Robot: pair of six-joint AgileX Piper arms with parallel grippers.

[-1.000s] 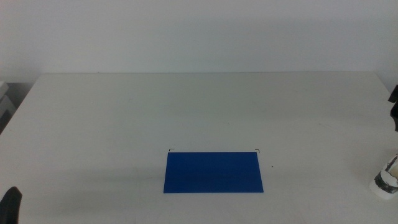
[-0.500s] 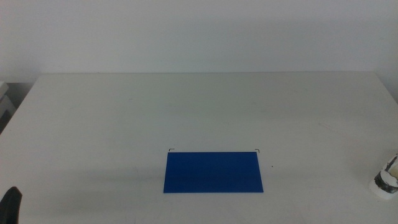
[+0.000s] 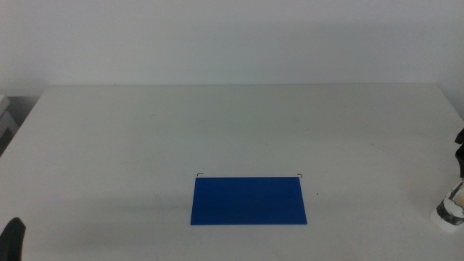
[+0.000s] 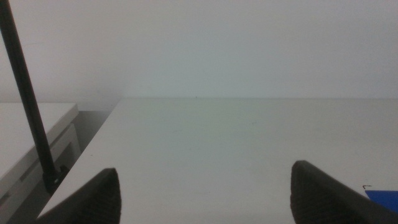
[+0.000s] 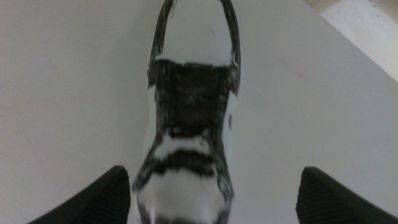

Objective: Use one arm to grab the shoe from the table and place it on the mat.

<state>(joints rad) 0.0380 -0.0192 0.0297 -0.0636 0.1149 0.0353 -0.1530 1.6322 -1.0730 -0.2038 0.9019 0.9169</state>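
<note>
The blue mat (image 3: 249, 201) lies flat at the front middle of the white table (image 3: 232, 123). The shoe (image 3: 451, 206), white with shiny silver-black panels, stands at the table's right edge, only partly in the middle view. In the right wrist view the shoe (image 5: 189, 106) lies straight ahead, and my right gripper (image 5: 212, 180) is open, one jaw on each side of its near end, above it. A dark part of the right arm (image 3: 460, 148) shows just above the shoe. My left gripper (image 4: 205, 196) is open and empty at the table's front left corner (image 3: 13, 239).
A corner of the mat (image 4: 382, 196) shows beside the left gripper's jaw. A black pole stands near the table's left edge. A grey-white unit (image 3: 6, 119) stands off the table's left side.
The dark part of the right arm at the right edge went out of view, then came back lower, closer above the shoe. The shoe, the mat and the left gripper have not moved.
</note>
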